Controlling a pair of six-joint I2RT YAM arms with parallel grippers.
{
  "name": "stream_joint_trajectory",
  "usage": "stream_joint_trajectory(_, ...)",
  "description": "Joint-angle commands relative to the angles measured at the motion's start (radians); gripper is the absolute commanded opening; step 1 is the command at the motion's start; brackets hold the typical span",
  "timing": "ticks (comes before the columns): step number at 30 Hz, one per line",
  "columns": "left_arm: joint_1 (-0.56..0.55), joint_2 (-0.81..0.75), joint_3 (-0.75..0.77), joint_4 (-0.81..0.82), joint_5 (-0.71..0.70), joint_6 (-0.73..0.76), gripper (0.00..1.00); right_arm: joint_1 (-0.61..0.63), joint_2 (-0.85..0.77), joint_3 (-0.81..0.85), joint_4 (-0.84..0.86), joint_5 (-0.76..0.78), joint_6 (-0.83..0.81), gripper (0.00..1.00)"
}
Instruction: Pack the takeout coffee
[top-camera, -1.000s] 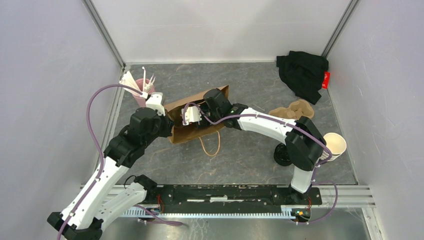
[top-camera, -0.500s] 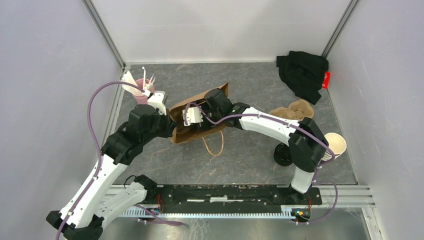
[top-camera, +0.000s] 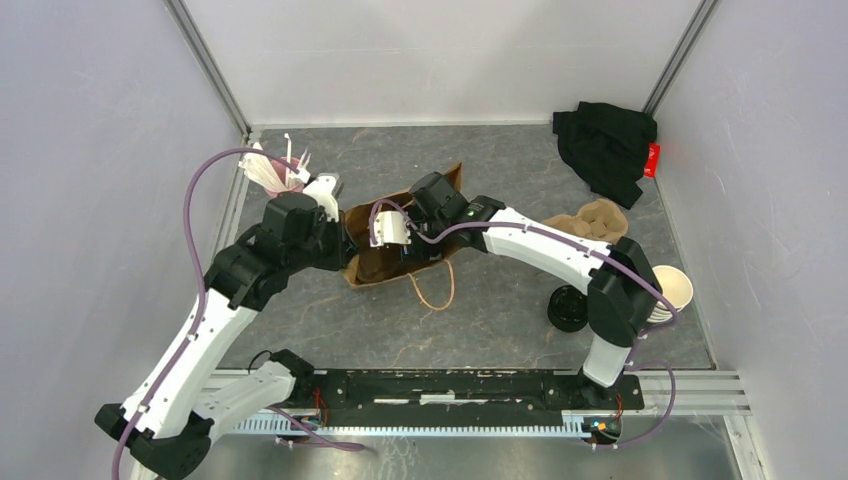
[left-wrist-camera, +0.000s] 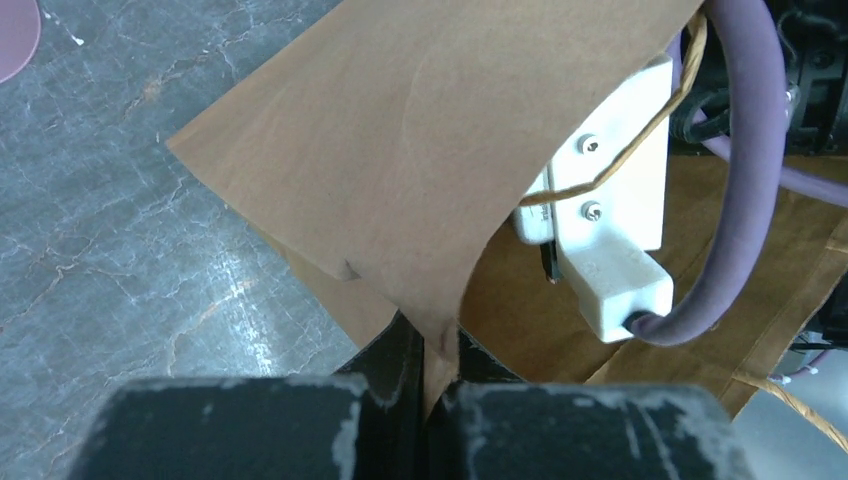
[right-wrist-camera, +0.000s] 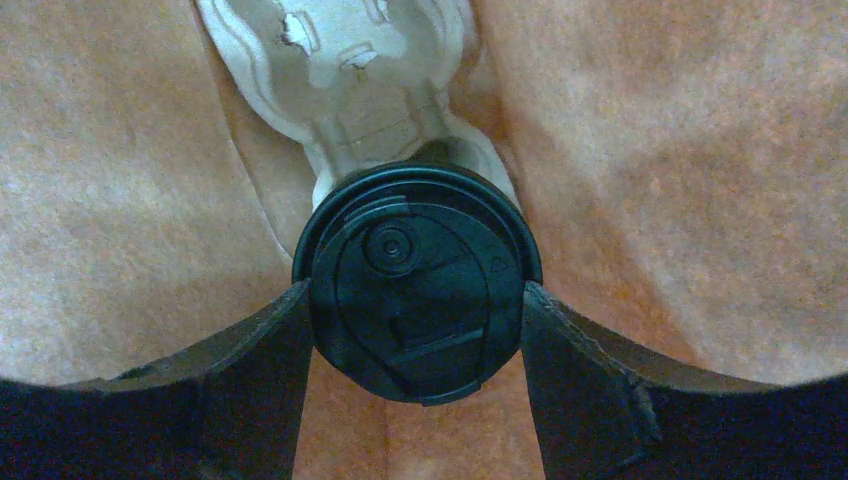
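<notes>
The takeout coffee (right-wrist-camera: 417, 285) shows its round black dome lid in the right wrist view. It is inside the brown paper bag (top-camera: 410, 255), over a pale pulp carrier (right-wrist-camera: 345, 60). My right gripper (right-wrist-camera: 417, 300) reaches into the bag's mouth, with its fingers (right-wrist-camera: 250, 370) pressed on both sides of the lid. In the top view the cup is hidden by the bag and the right wrist (top-camera: 388, 228). My left gripper (left-wrist-camera: 430, 365) is shut on the bag's (left-wrist-camera: 420, 130) upper edge and holds the mouth (top-camera: 350, 240) open.
A pink cup of white stirrers (top-camera: 278, 175) stands left of the bag. A brown pulp carrier (top-camera: 590, 220), a stack of black lids (top-camera: 567, 308) and a stack of cream-rimmed cups (top-camera: 668, 290) sit at the right. A black cloth (top-camera: 603, 148) lies at the back right.
My left arm has shifted slightly right with the bag's edge, and the bag's mouth has moved with it. My right gripper stays in the bag, slightly nearer the front.
</notes>
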Motion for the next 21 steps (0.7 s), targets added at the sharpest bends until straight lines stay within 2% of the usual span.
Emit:
stream_joint_trajectory(1,-0.002,0.042,0.093,-0.069,0.04,-0.065,0.02,0.028,-0.038,0.02,-0.15,-0.019,0.087,0.0)
stream_joint_trajectory(9,-0.003,0.084,0.15,-0.15,0.033,-0.096,0.02,0.048,-0.029,0.017,-0.254,-0.027,0.229,0.0)
stream_joint_trajectory(21,-0.002,0.134,0.205,-0.219,-0.098,-0.136,0.04,0.048,0.089,0.124,-0.442,0.004,0.286,0.0)
